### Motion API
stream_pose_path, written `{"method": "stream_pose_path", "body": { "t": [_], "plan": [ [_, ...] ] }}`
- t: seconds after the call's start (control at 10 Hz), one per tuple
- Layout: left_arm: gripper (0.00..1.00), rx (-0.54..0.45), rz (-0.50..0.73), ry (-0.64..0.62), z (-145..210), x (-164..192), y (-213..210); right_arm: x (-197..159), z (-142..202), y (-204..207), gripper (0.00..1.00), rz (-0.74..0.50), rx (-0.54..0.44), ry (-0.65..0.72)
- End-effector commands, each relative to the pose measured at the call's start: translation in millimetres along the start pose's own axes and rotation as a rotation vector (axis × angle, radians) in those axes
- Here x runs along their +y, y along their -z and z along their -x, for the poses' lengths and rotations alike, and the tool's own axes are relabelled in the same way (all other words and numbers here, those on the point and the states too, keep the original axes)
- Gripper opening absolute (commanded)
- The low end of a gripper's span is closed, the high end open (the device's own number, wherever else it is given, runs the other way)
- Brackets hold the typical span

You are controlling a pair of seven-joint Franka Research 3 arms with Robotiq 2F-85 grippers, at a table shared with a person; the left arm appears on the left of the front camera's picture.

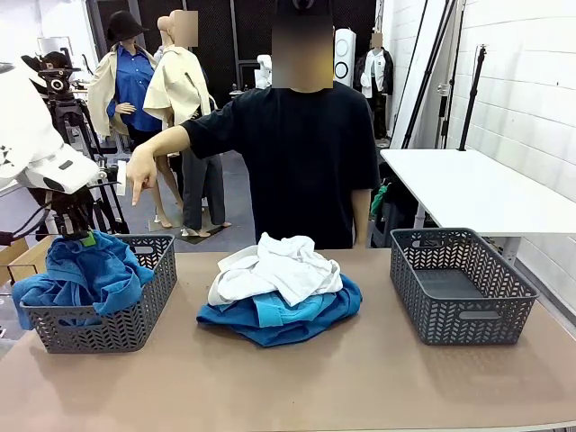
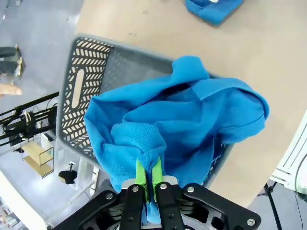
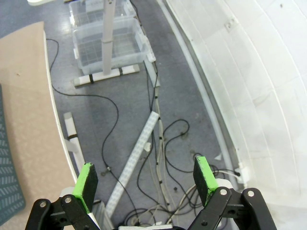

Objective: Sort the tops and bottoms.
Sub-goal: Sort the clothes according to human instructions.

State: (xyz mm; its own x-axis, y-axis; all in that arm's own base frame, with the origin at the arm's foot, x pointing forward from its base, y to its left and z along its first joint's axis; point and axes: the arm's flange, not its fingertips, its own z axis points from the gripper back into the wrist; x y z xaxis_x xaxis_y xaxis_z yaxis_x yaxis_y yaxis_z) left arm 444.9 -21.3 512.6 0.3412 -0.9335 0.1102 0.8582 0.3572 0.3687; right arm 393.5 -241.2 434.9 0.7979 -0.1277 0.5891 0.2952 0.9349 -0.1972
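Surface (image 1: 297,387): the front strip and the lanes between containers lie open.

Right basket (image 1: 461,286), near the right edge: its bare bottom shows.

Left basket (image 1: 135,315), at the left edge: holds a blue top (image 1: 85,274), partly draped over the rim.

Pile of tops (image 1: 281,310): mid-surface between the baskets, white top (image 1: 274,268) uppermost.

Left gripper (image 2: 149,170): pinched tight on a fold of the blue top above the left basket.

Right gripper (image 3: 146,184): spread wide, holding nothing, over the floor (image 3: 124,96) beyond the surface edge.

Person's hand (image 1: 139,175): points downward behind the left basket.
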Motion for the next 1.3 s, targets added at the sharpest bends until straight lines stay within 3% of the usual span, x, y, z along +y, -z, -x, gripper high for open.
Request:
{"method": "stream_pose_path", "body": {
  "t": [0.0, 0.2, 0.4, 0.8, 0.9, 1.2],
  "plan": [
    [0.00, -0.039, -0.009, 0.002, 7, -8, 16, 1, -1, 0, 1.00, 0.001, -0.002, -0.003],
    [0.00, -0.068, 0.027, -0.018, 7, -28, 43, 1, -1, 0, 1.00, 0.001, -0.002, -0.003],
    [0.00, -0.098, 0.142, -0.065, 6, -48, 70, 1, -1, 0, 1.00, 0.001, -0.002, -0.003],
    [0.00, -0.056, 0.159, -0.034, 14, -54, 74, 1, -1, 0, 1.00, 0.001, -0.002, -0.003],
    [0.14, -0.048, 0.144, -0.032, 15, -48, 68, 1, -1, 0, 1.00, 0.001, -0.002, -0.003],
    [0.73, -0.076, 0.127, -0.022, 11, -37, 46, 1, -1, 0, 1.00, 0.001, -0.002, -0.003]
  ]
}}
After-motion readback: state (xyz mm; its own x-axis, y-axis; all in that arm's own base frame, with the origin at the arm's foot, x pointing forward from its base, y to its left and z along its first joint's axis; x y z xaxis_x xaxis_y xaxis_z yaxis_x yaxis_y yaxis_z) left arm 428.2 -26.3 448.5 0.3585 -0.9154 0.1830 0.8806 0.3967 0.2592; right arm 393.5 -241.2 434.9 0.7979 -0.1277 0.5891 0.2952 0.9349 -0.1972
